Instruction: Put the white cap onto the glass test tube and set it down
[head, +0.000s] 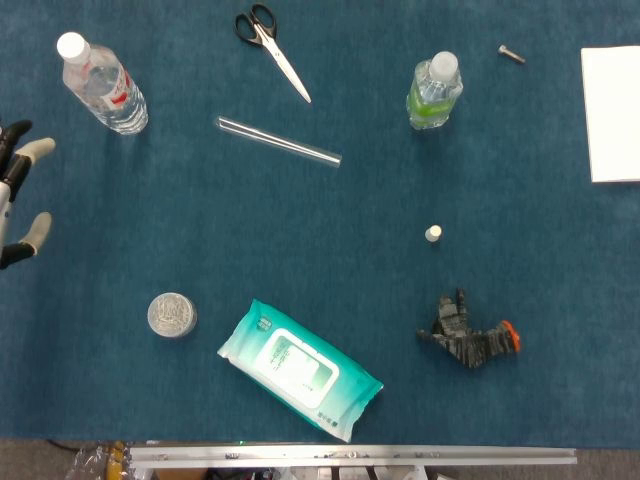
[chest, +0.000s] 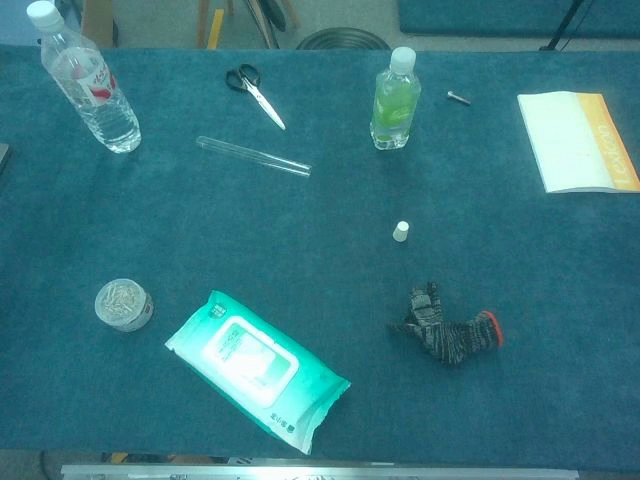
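Observation:
The glass test tube (head: 279, 140) (chest: 253, 156) lies flat on the blue cloth, left of centre toward the back. The small white cap (head: 433, 233) (chest: 401, 231) stands alone right of centre, well apart from the tube. At the left edge of the head view my left hand (head: 20, 195) shows only partly; its fingers are spread and hold nothing, and it is far left of the tube. The chest view does not show it. My right hand appears in neither view.
Scissors (head: 271, 48) lie behind the tube. A clear water bottle (head: 102, 84) lies back left and a green bottle (head: 434, 91) stands back right. A wipes pack (head: 299, 368), a round tin (head: 171, 315), a dark glove (head: 468, 338), a bolt (head: 511, 54) and a white booklet (head: 611, 112) are also there.

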